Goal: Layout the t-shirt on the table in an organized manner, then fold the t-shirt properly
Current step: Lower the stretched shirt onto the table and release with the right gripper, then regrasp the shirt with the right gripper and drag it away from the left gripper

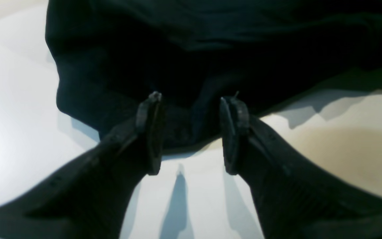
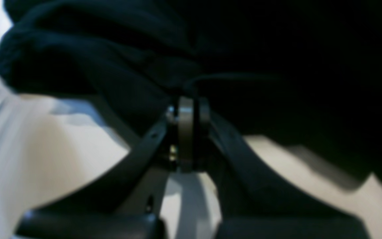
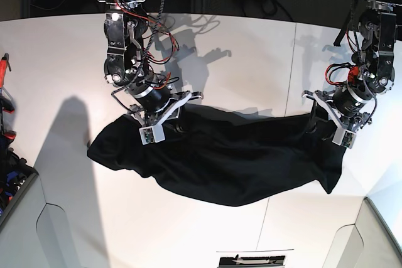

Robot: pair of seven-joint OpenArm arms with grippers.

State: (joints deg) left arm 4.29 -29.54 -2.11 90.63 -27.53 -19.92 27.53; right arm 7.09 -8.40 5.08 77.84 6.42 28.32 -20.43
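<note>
Large plain black cloth t-shirt (image 3: 220, 155) lies bunched in long band across centre of wide smooth white bench (image 3: 251, 54).

Right pincer (image 2: 191, 109) clamped on cloth fold at band's 10 o'clock.

Left pincer (image 1: 191, 109) held apart, hem between fingers, not pinched, at 3 o'clock.

Risks, as judged:
- uneven pull if only one side gripped; cloth dragged askew
- several layers possibly caught; spread hindered

Bench bare elsewhere. Dark cables (image 3: 182, 36) seen at 12 o'clock.

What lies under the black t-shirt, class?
The white table lies under the t-shirt, showing bare all around the cloth. The part directly beneath is covered, so anything lying there cannot be seen.
</note>
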